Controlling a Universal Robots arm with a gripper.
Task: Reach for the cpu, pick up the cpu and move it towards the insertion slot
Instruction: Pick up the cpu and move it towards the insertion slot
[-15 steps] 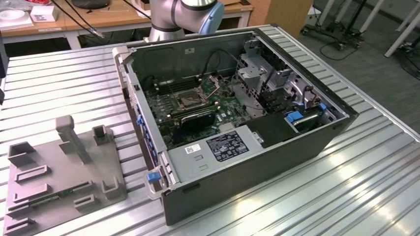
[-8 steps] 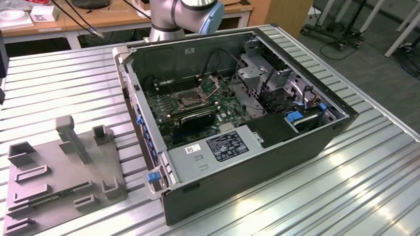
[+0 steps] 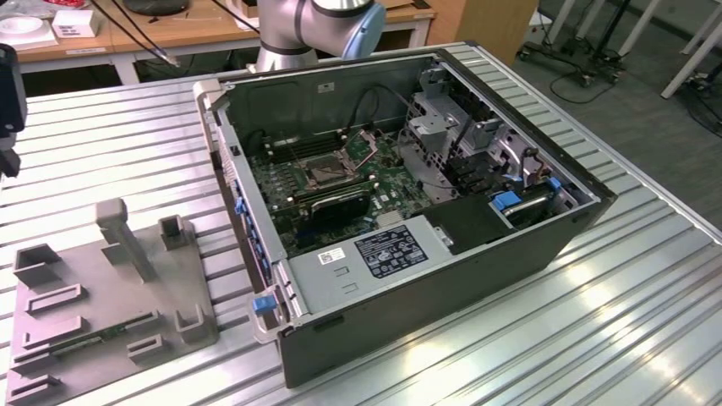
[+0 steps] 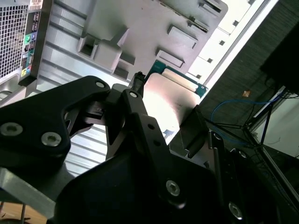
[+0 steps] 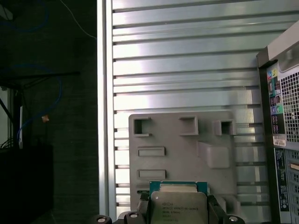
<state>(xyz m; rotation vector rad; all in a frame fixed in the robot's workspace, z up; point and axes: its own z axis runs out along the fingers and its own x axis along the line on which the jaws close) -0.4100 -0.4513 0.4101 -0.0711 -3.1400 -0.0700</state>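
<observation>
Fingers are seen closed on the cpu by its opposite edges, and it is held above the grey tray on the table. Lifting is judged done and the carry is in hand. Farther off, in the upper middle of the exterior view, the insertion slot lies inside the open case. Its raised walls would seem to need clearing, and open room is left overhead.

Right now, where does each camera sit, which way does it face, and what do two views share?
Exterior view: off the arm, high above the table, looking down on the open computer case and grey tray; part of the arm shows.
First wrist view: on the arm, facing the tray and table; the hand shows, shut on the chip.
Second wrist view: on the arm, behind the hand's black links, looking past them.
Shared: both wrist views show the gripped chip with the tray behind.
</observation>
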